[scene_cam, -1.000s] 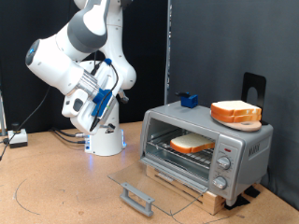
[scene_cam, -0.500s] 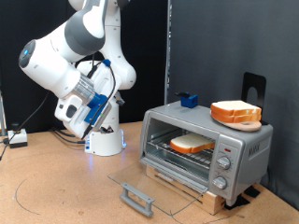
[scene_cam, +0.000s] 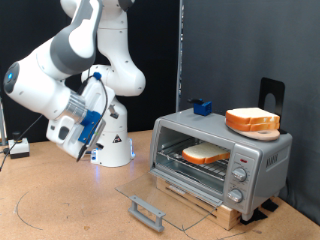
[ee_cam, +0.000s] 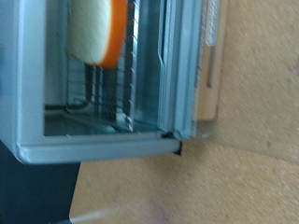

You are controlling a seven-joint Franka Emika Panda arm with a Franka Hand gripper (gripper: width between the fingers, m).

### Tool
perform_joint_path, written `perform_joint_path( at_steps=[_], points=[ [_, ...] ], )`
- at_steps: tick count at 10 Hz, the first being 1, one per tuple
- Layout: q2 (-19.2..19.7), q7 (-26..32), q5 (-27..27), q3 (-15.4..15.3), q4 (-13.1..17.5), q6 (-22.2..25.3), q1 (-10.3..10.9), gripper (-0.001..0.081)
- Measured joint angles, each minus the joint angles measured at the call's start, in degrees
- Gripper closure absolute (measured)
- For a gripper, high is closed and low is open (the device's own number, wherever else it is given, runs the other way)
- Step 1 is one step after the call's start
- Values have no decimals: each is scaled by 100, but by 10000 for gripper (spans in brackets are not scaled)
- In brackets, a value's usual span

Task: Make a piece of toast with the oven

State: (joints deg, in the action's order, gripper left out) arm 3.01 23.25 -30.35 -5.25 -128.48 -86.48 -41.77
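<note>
The oven [scene_cam: 222, 160] stands at the exterior view's right on a wooden board, its glass door [scene_cam: 150, 192] folded down flat with the bar handle [scene_cam: 147, 212] at the front. The piece of toast [scene_cam: 205, 154] lies on the wire rack inside. My gripper [scene_cam: 88, 140] hangs well off to the exterior view's left of the oven, above the table, touching nothing. The wrist view looks from a distance into the open oven [ee_cam: 112, 140], showing the toast [ee_cam: 93, 33] on the rack [ee_cam: 131, 75]. No fingers appear in that view.
A pile of bread slices [scene_cam: 252, 121] and a small blue object [scene_cam: 202, 105] sit on the oven's top. The robot's base [scene_cam: 112, 150] stands behind the gripper. Cables and a small box [scene_cam: 18, 148] lie at the far left on the brown table [scene_cam: 60, 205].
The arm has swung away from the oven, toward the exterior view's left and downward. The toast, the oven and its open door have not moved.
</note>
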Motion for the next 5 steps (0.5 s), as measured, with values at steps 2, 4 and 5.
perform_joint_path(
  at_steps=[2,4,5],
  points=[
    [412,123,309,78,222,-7,-75,-3],
    [724,176,381,120,353,-150,-113,-3],
    [765,176,371,129,359,-235,-118,-3]
  ],
)
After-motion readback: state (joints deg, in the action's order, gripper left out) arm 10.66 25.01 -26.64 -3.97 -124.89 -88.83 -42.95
